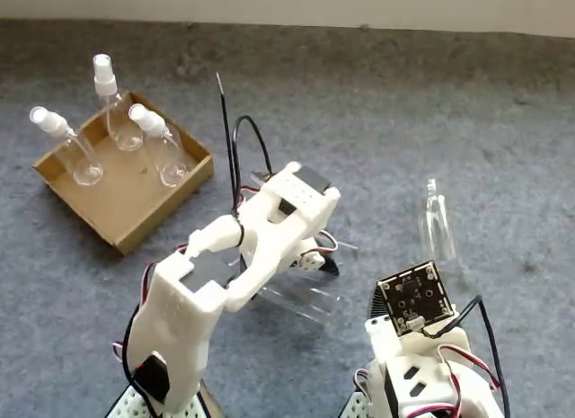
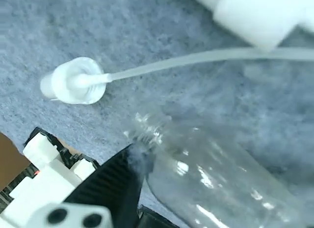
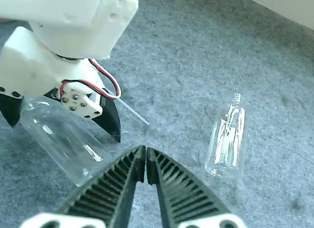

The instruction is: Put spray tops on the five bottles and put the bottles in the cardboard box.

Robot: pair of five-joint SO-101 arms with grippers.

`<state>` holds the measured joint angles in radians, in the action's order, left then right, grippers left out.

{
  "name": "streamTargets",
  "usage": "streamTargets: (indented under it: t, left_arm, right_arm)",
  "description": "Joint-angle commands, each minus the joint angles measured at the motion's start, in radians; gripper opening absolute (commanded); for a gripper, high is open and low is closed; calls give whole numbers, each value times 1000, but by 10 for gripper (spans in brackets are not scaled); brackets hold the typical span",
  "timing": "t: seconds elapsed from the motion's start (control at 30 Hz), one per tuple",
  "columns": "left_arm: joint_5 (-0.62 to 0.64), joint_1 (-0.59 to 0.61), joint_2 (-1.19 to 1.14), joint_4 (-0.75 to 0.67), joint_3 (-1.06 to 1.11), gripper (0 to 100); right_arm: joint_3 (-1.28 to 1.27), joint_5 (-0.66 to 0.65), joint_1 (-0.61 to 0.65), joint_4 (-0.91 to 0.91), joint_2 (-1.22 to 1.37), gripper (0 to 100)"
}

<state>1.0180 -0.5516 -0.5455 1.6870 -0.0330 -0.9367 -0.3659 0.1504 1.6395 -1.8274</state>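
Three clear bottles with white spray tops (image 1: 108,112) stand in the cardboard box (image 1: 135,211) at the far left. My left gripper (image 1: 310,272) is mid-table, open around a topless clear bottle (image 1: 301,297) that lies on the carpet; its black finger (image 2: 117,184) is near the bottle's neck (image 2: 142,135). A loose spray top (image 2: 73,82) with its long tube lies just beyond that neck. Another topless bottle (image 3: 226,139) lies to the right (image 1: 437,225). My right gripper (image 3: 145,162) is shut and empty, hanging between the two bottles.
Grey carpet (image 1: 404,103) covers the table. The left arm's cables (image 1: 235,157) loop up behind it, between the box and the bottle at its gripper. The right arm's base (image 1: 422,373) sits at the near right edge.
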Motion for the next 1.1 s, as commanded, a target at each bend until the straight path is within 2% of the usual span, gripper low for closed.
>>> streamTargets:
  t: [0.0, 0.1, 0.17, 0.37, 0.7, 1.07]
  left_arm:
    - [9, -12, -19, 2, -99, 364]
    - [5, -13, -22, 2, -119, 252]
    - [2, -10, -22, 2, -139, 212]
    - [-8, -7, -22, 2, -154, 239]
    - [-365, -4, -22, 0, -154, 239]
    - [-539, 41, -19, 5, -185, 242]
  right_arm:
    - [-1, -12, -12, -13, -12, 5]
    - [-1, -12, -12, -13, -12, 5]
    - [-1, -12, -12, -13, -12, 5]
    - [-1, -12, -12, -13, -12, 5]
    - [-1, -12, -12, -13, -12, 5]
    - [-1, -12, -12, -13, -12, 5]
